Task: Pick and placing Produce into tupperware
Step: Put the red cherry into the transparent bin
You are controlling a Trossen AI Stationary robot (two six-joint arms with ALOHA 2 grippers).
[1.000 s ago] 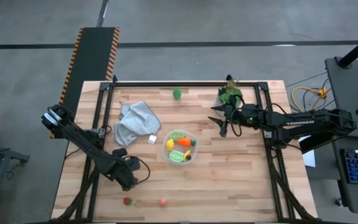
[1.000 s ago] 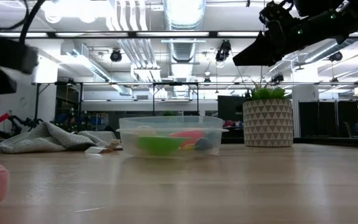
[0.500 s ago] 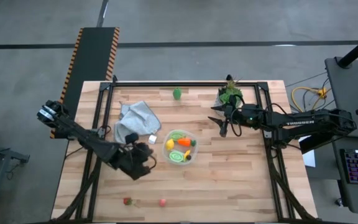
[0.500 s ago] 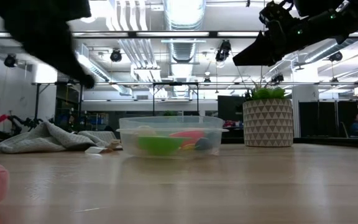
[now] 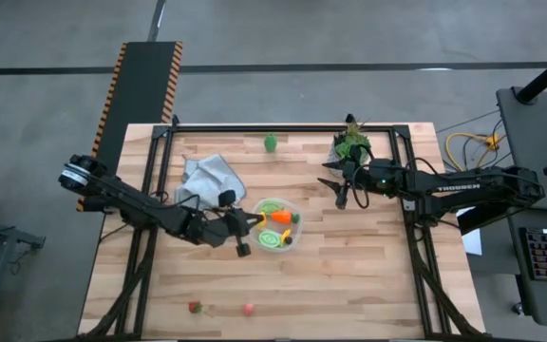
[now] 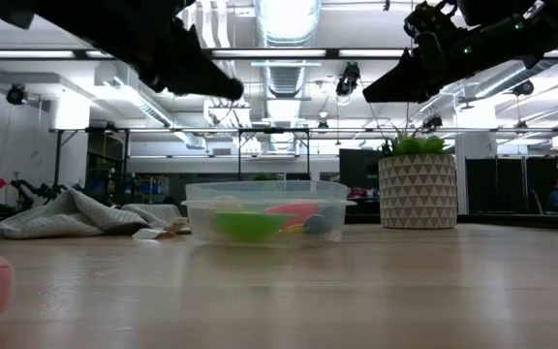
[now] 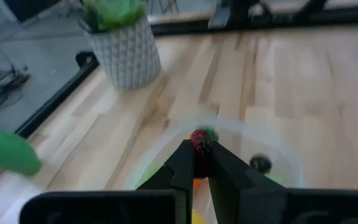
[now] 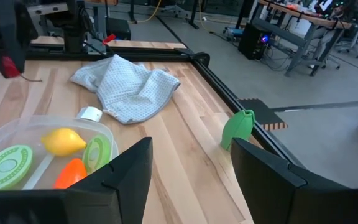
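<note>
The clear tupperware (image 5: 275, 225) stands mid-table with yellow, orange and green produce inside; it also shows in the low view (image 6: 267, 211) and the right wrist view (image 8: 17, 124). My left gripper (image 5: 253, 221) hovers at the tupperware's left rim (image 7: 272, 140), shut on a tiny red piece (image 7: 199, 138). My right gripper (image 5: 342, 195) hangs open in the air right of the tupperware, near the plant. Loose produce lies on the wood: a green piece (image 5: 271, 142) by the far edge, and a red one (image 5: 195, 307) and a pink one (image 5: 248, 309) by the near edge. My left gripper pinches the tiny red piece (image 7: 199, 139) between its two fingertips, at their free ends. The fingers slant down from the table's left. The piece is lifted clear, above the tupperware's left rim.
A potted plant in a pale pot (image 5: 352, 142) stands at the far right. A grey cloth (image 5: 207, 179) lies left of the tupperware, with a small white cube (image 8: 91, 113) beside it. A black frame runs along the table's edges. Bare wood lies near and right of the tupperware.
My left arm has swung from the near-left part of the table toward the far edge and the right, up to the tupperware's left rim, carrying the red piece. My right arm has kept still.
</note>
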